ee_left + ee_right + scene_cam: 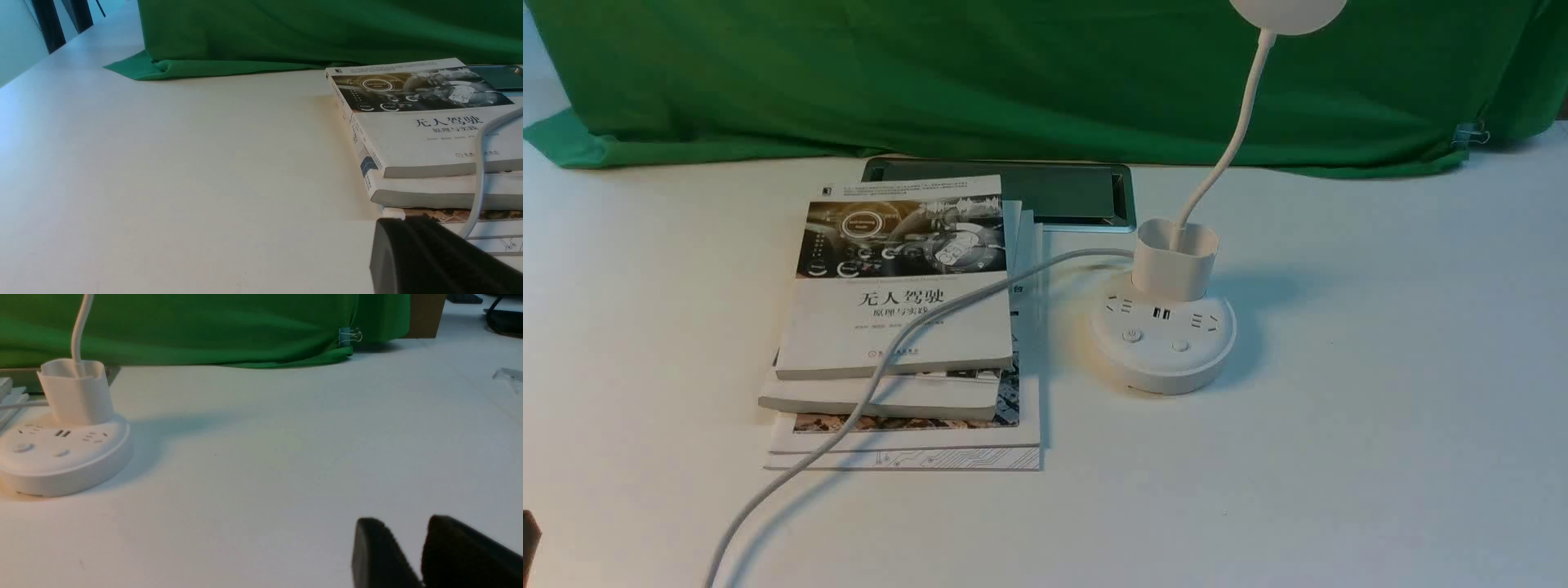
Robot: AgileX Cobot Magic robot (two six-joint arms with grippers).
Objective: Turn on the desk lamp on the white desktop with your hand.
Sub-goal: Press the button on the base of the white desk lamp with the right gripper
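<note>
The desk lamp stands on the white desktop [1339, 490] right of centre. It has a round puck base [1164, 347] with sockets and two buttons [1132, 335], a cup holder [1174, 257] and a thin neck [1233, 131]. Its disc head [1286, 12] is cut off by the top edge. The right wrist view shows the base [61, 457] far off to one side of my right gripper [406, 522]. That gripper's two black fingertips stand a little apart, low over bare desktop, with nothing between them. My left gripper [392, 224] shows only as one dark ribbed mass beside the books.
A stack of books [898, 327] lies left of the lamp, with the lamp's white cord [890, 359] draped over it toward the front edge. A green cloth [1013, 82] hangs along the back. A grey hatch [1062, 192] sits behind the books. A binder clip [349, 335] holds the cloth.
</note>
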